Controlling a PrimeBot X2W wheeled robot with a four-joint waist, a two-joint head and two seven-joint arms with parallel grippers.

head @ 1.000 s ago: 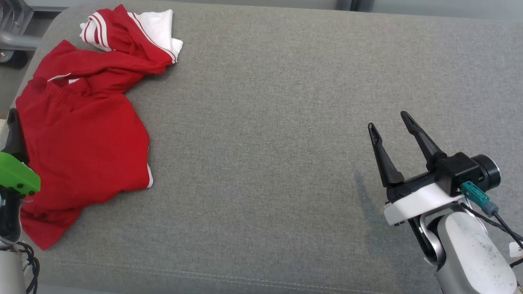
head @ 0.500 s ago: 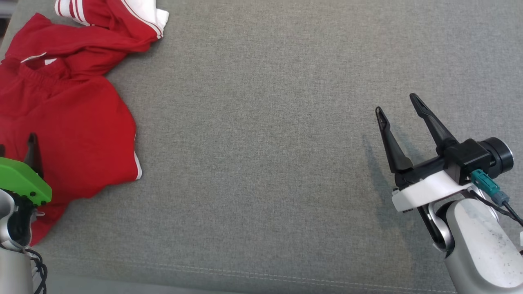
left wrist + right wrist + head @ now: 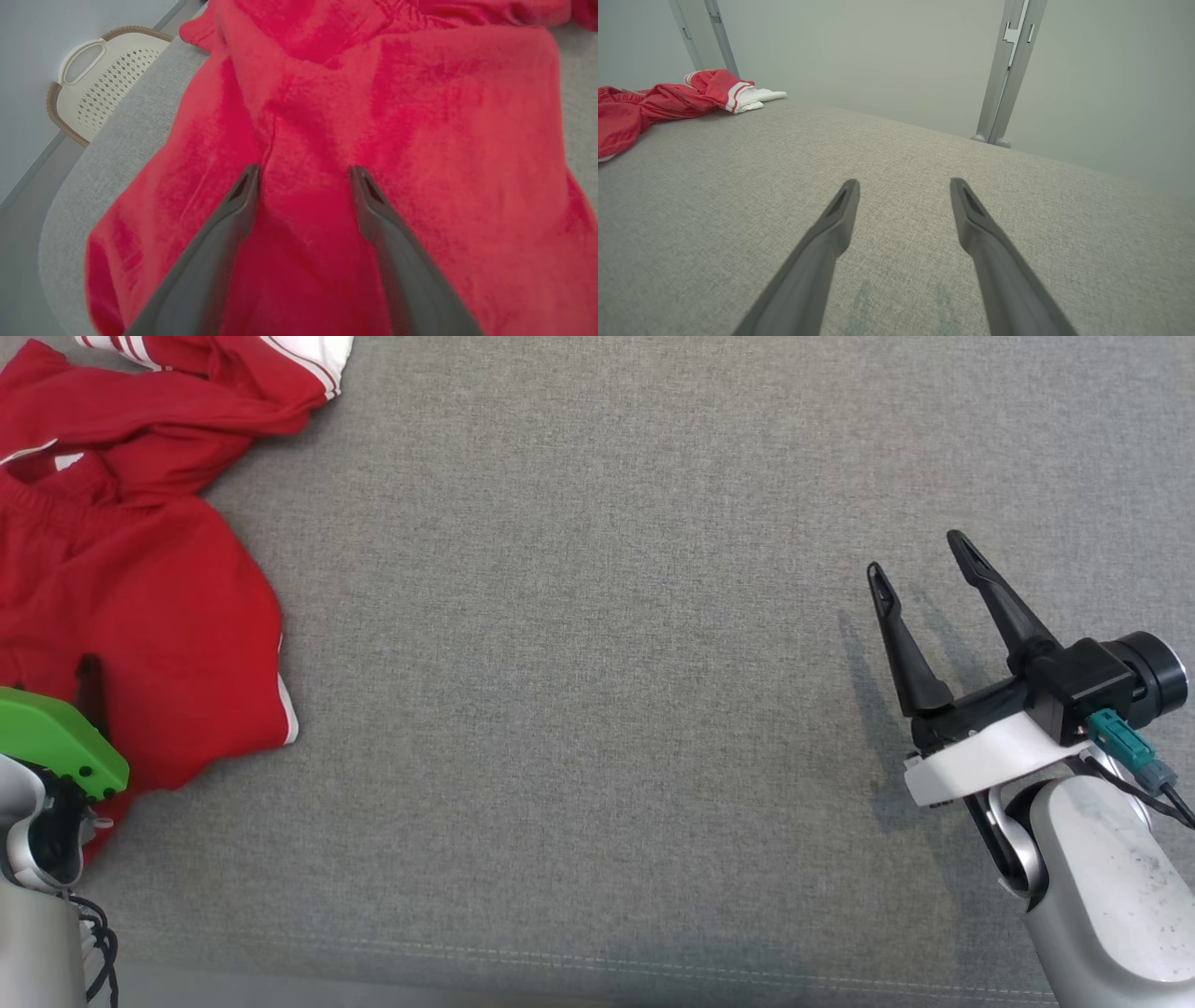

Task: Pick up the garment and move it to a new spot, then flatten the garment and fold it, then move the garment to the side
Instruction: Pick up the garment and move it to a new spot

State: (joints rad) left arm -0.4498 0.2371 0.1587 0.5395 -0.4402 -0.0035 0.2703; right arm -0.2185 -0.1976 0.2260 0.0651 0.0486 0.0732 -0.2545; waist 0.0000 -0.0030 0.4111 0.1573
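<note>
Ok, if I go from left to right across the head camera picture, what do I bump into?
red garment → bare grey cushion → right gripper, its fingers apart

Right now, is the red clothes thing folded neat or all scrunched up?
Scrunched up, not folded. The red garment lies bunched on the grey cushion, with deep wrinkles and its white-striped part twisted over itself.

place: lab-like test room | signs: grey padded bench (image 3: 597,663), metal posts (image 3: 1008,70), plain wall (image 3: 878,56) — plastic basket (image 3: 103,79)
</note>
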